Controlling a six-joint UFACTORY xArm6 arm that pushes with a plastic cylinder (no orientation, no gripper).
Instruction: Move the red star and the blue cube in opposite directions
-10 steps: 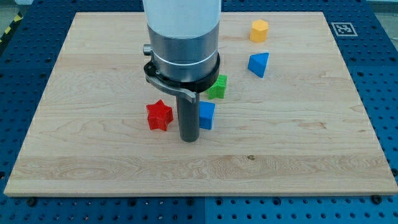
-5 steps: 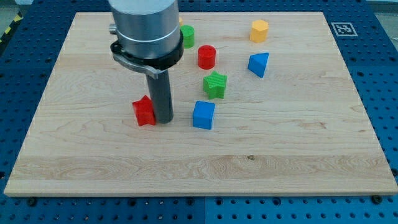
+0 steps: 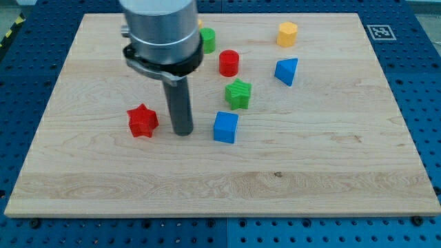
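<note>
The red star (image 3: 142, 121) lies on the wooden board (image 3: 331, 158) left of centre. The blue cube (image 3: 225, 127) sits near the board's middle. My tip (image 3: 182, 131) rests on the board between them, a short gap right of the red star and left of the blue cube, touching neither.
A green star (image 3: 238, 94) sits just above the blue cube. A red cylinder (image 3: 229, 63) and a green cylinder (image 3: 207, 40) lie nearer the view's top. A blue triangular block (image 3: 286, 71) and a yellow block (image 3: 287, 33) are at the upper right.
My tip swept left from beside the blue cube, pushing the red star leftward. In the last half second the star slid further left while the tip stayed put. The blue cube has not moved.
</note>
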